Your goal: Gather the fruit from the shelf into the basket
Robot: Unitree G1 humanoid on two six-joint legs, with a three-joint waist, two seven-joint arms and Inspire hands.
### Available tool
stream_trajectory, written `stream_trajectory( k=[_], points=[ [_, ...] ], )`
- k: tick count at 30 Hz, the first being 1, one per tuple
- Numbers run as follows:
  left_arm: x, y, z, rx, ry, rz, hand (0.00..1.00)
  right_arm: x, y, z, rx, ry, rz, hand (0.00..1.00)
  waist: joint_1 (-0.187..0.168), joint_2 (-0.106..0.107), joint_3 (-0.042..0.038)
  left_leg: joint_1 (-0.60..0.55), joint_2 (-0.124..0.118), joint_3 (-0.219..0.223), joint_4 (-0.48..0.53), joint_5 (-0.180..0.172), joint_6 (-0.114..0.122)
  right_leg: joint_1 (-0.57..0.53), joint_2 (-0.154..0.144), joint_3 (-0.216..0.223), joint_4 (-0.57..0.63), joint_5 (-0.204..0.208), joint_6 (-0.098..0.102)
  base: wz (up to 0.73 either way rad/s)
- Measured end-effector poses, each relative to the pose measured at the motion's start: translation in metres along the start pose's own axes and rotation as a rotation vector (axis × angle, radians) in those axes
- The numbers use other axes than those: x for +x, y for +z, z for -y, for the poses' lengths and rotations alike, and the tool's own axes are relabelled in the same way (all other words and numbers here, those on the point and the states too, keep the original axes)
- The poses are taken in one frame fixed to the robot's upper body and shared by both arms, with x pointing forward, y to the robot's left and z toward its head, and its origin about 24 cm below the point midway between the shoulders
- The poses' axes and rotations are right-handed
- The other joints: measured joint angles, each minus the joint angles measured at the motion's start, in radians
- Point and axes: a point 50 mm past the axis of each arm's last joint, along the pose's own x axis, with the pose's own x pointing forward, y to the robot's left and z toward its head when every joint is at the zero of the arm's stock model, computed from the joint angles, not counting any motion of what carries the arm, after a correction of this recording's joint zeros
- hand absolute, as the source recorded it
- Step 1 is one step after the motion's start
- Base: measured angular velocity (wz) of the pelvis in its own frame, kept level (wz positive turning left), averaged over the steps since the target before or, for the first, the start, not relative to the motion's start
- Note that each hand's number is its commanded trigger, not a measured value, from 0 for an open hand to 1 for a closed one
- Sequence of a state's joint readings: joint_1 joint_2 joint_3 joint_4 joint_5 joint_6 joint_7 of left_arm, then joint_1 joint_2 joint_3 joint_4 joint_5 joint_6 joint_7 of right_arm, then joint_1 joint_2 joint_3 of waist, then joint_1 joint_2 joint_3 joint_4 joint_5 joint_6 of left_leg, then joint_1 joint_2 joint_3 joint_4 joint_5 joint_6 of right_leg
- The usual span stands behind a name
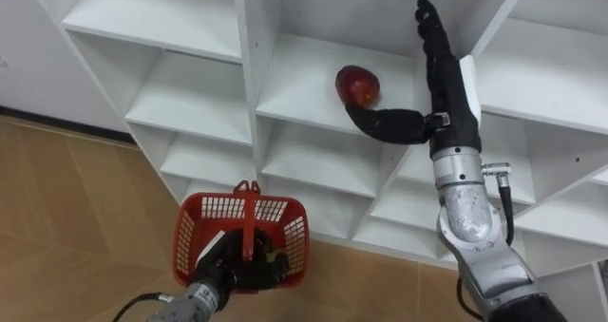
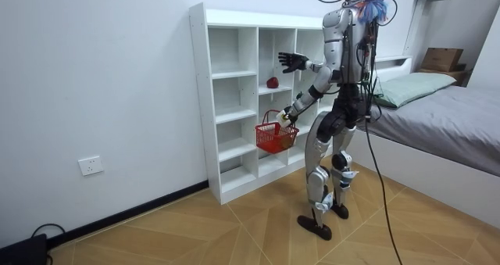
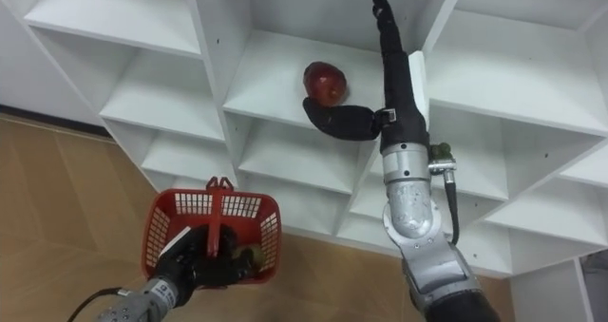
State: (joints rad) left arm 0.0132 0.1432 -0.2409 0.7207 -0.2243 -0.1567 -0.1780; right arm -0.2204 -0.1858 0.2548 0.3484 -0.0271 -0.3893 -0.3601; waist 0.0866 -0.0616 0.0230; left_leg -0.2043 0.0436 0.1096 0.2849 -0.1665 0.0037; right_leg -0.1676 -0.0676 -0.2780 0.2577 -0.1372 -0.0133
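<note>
Low before the white open-shelved closet (image 1: 190,123), the left hand (image 1: 228,265) curls round the handle of a red plastic mesh basket (image 1: 290,229). On the closet's middle-column shelf lies a round red apple (image 1: 357,85). Just right of it, the right hand (image 1: 442,85) is spread wide, with its fingers straight and its thumb tip in front of the apple.

I count one red apple (image 1: 357,85) at 12 o'clock, one red basket (image 1: 290,232) at 7 o'clock, one white shelf unit (image 1: 190,113). Room view: one bed (image 2: 453,116), one pillow (image 2: 414,87), one wall socket (image 2: 91,166).

Eye views face the closet (image 1: 190,99) closely; room view stands farther off.
</note>
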Motion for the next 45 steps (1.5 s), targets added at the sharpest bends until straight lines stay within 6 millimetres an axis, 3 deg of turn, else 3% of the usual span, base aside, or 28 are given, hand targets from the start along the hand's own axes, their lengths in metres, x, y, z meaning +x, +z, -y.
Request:
stream_trajectory(
  k=[17,24,35,43,45],
  points=[
    [0.001,-0.01,0.009,0.0,-0.03,-0.057,1.0,0.014,-0.013,-0.005,0.044,-0.041,-0.083,0.0,0.001,0.017,0.0013,0.005,-0.018,-0.002,-0.05,0.049,0.009,-0.015,-0.014,0.0,0.0,0.018,0.004,0.0],
    [0.0,-0.012,0.01,0.001,-0.03,-0.067,1.0,0.023,-0.017,-0.004,0.034,-0.071,-0.117,0.0,0.004,0.018,0.0022,0.004,-0.023,-0.002,-0.049,0.055,0.018,-0.016,-0.02,0.0,-0.001,0.025,0.018,0.0],
    [0.0,-0.015,0.01,-0.015,-0.028,-0.089,1.0,0.031,-0.013,-0.008,0.078,-0.145,-0.125,0.0,0.007,0.018,0.0036,-0.011,-0.024,-0.004,-0.046,0.062,0.019,-0.033,-0.021,0.0,-0.001,0.034,0.015,0.0],
    [0.004,-0.011,0.012,-0.039,-0.031,-0.084,1.0,0.042,-0.013,-0.004,0.063,-0.17,-0.134,0.0,0.008,0.017,0.0117,-0.032,-0.027,-0.006,-0.046,0.075,0.022,-0.056,-0.035,-0.004,0.003,0.038,0.014,0.01],
    [0.006,-0.009,0.015,-0.046,-0.034,-0.083,1.0,0.046,-0.011,-0.001,0.064,-0.186,-0.133,0.0,0.008,0.018,0.013,-0.039,-0.037,-0.006,-0.046,0.082,0.027,-0.063,-0.036,-0.004,0.001,0.046,0.016,0.0]
  ],
)
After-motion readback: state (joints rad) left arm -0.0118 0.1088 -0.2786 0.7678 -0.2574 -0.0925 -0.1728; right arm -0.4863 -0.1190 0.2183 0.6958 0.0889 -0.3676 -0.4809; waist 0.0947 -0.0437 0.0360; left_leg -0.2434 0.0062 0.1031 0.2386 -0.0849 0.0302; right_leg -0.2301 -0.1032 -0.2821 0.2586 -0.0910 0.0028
